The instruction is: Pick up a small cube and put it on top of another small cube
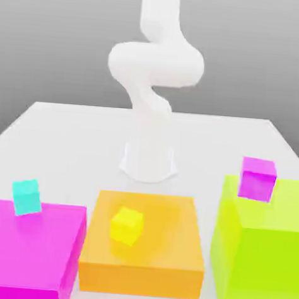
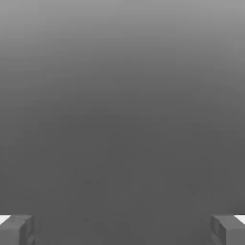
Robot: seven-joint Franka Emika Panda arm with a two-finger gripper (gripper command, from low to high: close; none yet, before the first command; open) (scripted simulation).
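Note:
The small magenta-pink cube (image 1: 258, 179) rests on the back edge of a big lime-green block (image 1: 264, 249) at the exterior view's right. A small cyan cube (image 1: 27, 197) sits on a big magenta block (image 1: 27, 250) at the left. On the big orange block (image 1: 143, 243) in the middle lies a small yellow cube (image 1: 127, 225). The white arm (image 1: 152, 82) rises from its base at the table's middle and leaves the picture at the top. In the hand view my gripper (image 2: 122, 229) is open, its grey fingertips (image 2: 19, 229) far apart, with nothing between them and plain grey background ahead.
The white table (image 1: 70, 139) stretches behind the three big blocks, which line its front edge with narrow gaps between them. The arm's round base (image 1: 148, 161) stands just behind the orange block.

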